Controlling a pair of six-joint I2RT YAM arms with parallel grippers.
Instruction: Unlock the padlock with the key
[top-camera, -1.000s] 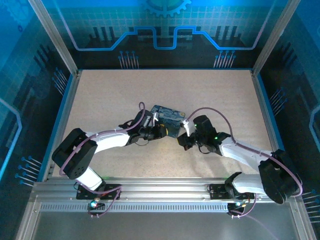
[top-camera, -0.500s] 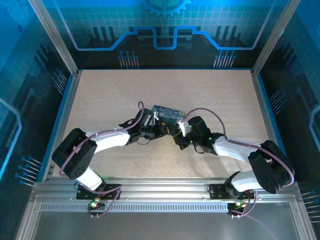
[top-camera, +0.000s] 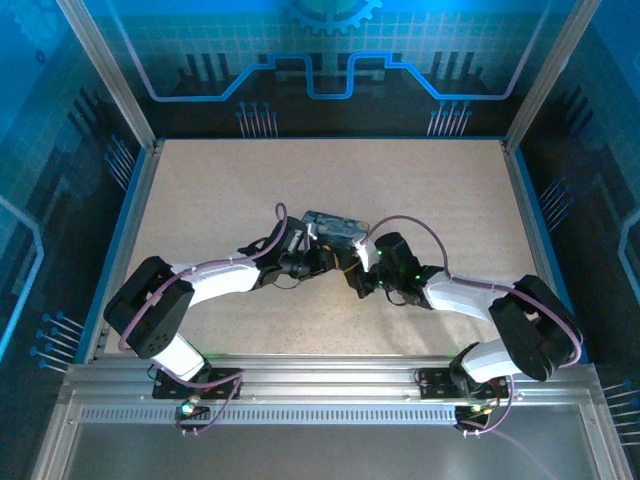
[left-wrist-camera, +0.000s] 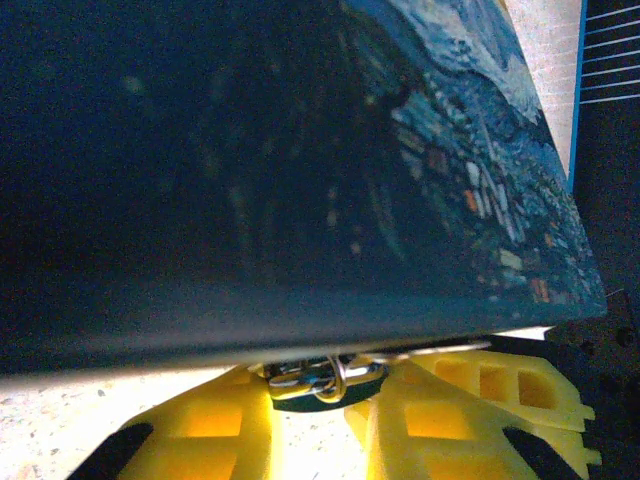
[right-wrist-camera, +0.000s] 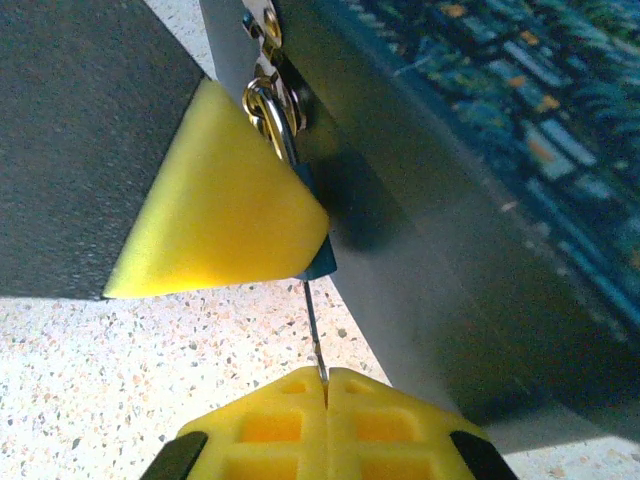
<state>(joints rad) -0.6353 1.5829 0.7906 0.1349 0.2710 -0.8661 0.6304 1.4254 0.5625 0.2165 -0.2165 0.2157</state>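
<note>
The top external camera looks steeply down from above the near edge over the whole table (top-camera: 200, 190), while both wrist cameras, low and very close, face the Starry Night tin (left-wrist-camera: 300, 150) from opposite sides, sharing the padlock (left-wrist-camera: 325, 382).

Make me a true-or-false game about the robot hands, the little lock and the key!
1. The right gripper pinches the key. True.
2. The padlock lies far from the tin. False: it hangs at the tin's edge, between the fingers of the left gripper.
3. The tin is plain red. False: it is blue with a painted picture.
4. The key points up toward the padlock. True.
</note>
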